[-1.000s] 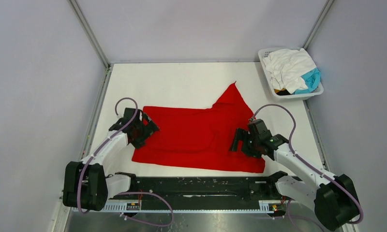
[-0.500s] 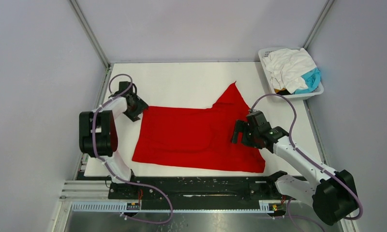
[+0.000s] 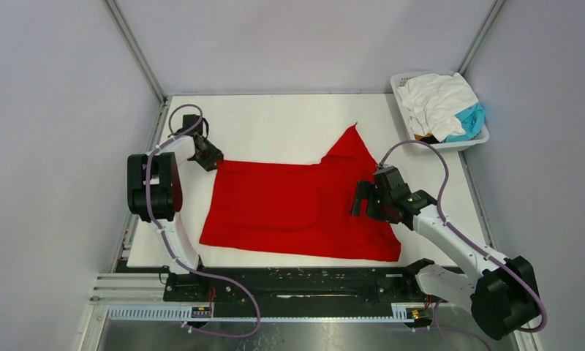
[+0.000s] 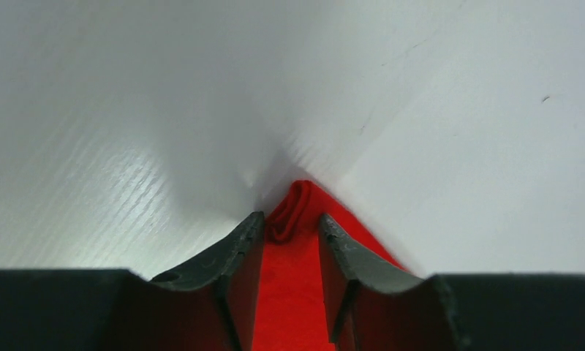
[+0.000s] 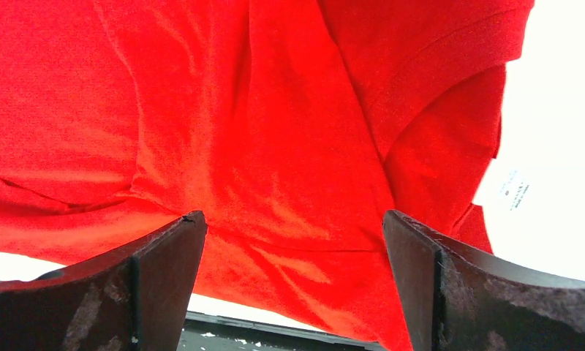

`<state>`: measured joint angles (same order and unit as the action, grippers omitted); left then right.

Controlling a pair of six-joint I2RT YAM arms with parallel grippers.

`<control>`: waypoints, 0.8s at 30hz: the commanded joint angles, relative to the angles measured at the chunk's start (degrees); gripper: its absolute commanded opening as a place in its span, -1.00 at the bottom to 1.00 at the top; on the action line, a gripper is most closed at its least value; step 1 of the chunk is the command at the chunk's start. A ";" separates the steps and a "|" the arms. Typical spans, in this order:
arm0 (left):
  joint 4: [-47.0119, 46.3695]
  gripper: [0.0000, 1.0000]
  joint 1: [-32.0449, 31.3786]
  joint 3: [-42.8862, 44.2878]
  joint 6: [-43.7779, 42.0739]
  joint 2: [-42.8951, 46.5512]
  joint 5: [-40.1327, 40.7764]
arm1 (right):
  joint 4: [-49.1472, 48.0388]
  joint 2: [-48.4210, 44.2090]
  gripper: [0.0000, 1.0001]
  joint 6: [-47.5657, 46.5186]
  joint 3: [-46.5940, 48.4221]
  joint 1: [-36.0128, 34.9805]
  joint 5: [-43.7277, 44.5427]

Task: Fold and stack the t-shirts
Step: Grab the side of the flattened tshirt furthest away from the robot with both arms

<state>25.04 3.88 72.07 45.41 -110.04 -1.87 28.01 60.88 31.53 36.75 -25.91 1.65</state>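
Table (image 3: 275, 124): white, and we find one garment spread on it and a container at its far right corner.
Red shirt (image 3: 289, 208): lies flat across the middle of the table, wider than deep. We see one pointed flap running toward the far side, right of centre. The near hem lies close to the table's near edge. Shallow creases cross the cloth, and a collar seam shows in the right wrist view.
Basket (image 3: 442, 147): white plastic, at the far right corner, well apart from the red shirt.
White shirt (image 3: 436, 99): crumpled, filling most of the basket and standing above its rim.
Teal shirt (image 3: 471, 121): bunched at the basket's near right side, touching the white shirt.
Right gripper (image 5: 293, 223): over the right part of the red shirt with the jaws spread wide and nothing between them. The fingertips do not touch the cloth.
Left gripper (image 4: 291, 223): at the far left corner of the red shirt, low against the table. The jaws are drawn close together and pinch the corner, and we see the cloth puckered into a small fold between the fingertips.
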 commanded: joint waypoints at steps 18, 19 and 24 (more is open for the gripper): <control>9.67 -0.94 0.25 7.71 -3.96 0.45 -0.88 | 0.89 13.67 0.99 -1.32 11.38 1.35 3.30; 10.70 -0.92 0.24 8.56 -4.11 -0.19 -0.59 | 0.90 14.53 0.99 -1.30 11.88 1.38 3.23; 12.53 -0.88 0.25 12.20 -4.52 -3.00 -1.00 | 0.89 17.31 0.99 -1.42 13.70 1.48 2.80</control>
<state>35.57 3.86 80.25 42.15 -111.18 -3.01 28.10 76.75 30.70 47.62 -24.93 3.60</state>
